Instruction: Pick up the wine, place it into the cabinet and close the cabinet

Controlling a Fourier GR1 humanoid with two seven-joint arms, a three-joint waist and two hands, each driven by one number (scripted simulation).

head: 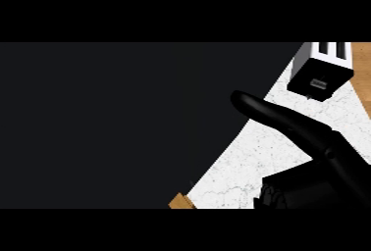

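Observation:
A large dark panel (pixel 109 127), seemingly the cabinet's door or side, fills the left and middle of the head view. My right hand (pixel 330 162) comes in from the lower right. One straight finger (pixel 272 112) stretches up and to the left, its tip at the panel's slanted edge. The hand is open and holds nothing that shows. The wine bottle is not visible anywhere. My left hand does not show.
A black and white toaster (pixel 322 68) stands on the white marble counter (pixel 239 171) at the upper right. Wooden strips show at the right edge (pixel 361 59) and as a small corner (pixel 181 202) below the dark panel.

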